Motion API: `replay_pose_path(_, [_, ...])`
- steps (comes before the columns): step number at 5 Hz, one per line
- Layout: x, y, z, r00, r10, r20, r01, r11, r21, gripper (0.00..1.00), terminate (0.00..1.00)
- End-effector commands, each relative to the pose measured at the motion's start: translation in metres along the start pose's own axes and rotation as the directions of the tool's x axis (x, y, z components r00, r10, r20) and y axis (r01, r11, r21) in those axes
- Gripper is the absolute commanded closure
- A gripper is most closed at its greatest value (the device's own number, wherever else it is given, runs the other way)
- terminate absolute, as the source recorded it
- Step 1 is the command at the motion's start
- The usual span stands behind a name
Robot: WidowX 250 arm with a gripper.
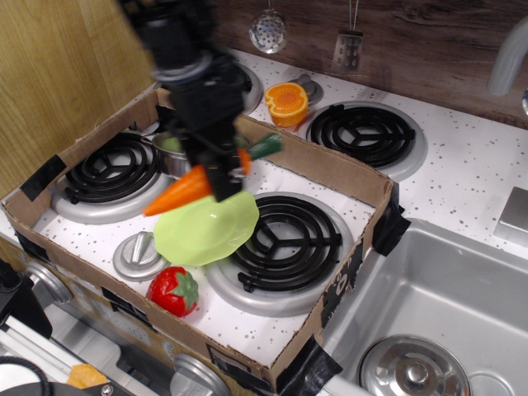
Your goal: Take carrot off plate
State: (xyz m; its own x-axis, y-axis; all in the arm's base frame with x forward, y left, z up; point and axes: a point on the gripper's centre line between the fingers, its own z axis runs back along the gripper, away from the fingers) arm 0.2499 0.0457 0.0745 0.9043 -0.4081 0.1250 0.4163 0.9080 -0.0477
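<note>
One view only, and it's lively: the gripper (221,169) hangs above the stove top inside the cardboard box (330,169), jaws clamped on the carrot (183,190) around its middle. The arm is blurred, so the exact finger contact is hard to read, but the carrot is clearly up in the air, orange tip pointing down-left, green stem end poking out to the right. Below it sits the plate (206,231), bare now, light green, resting between the grey knob disc (132,257) and the big black burner (285,239). So the lift looks done; a set-down spot off the plate is what's needed.

Risks? The grip sits on a smooth tapered toy, so a quick swing could let it slide out and drop right back onto the plate. The steel pot (169,148) sits close behind, and the low tip could clip it.
</note>
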Motion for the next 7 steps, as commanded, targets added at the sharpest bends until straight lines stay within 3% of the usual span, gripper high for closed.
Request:
replay_pose_path(1, [0.041, -0.024, 0.006, 0.978, 0.205, 0.035, -0.207, 0.977, 0.048, 1.0, 0.0])
replay_pose_path(2, [0.04, -0.032, -0.013, 0.963, 0.258, 0.081, -0.265, 0.96, 0.089, 1.0, 0.0])
replay_pose_path(3, [0.037, -0.033, -0.044, 0.962, 0.225, 0.155, -0.248, 0.956, 0.154, 1.0, 0.0])
replay_pose_path(4, [0.037, -0.038, -0.058, 0.956, 0.23, 0.182, -0.264, 0.946, 0.19, 1.0, 0.0])
replay_pose_path(6, [0.042, -0.046, -0.054, 0.959, 0.196, 0.207, -0.238, 0.949, 0.207, 1.0, 0.0])
replay_pose_path(7, [0.047, -0.053, -0.047, 0.958, 0.187, 0.219, -0.235, 0.947, 0.22, 0.0, 0.0])
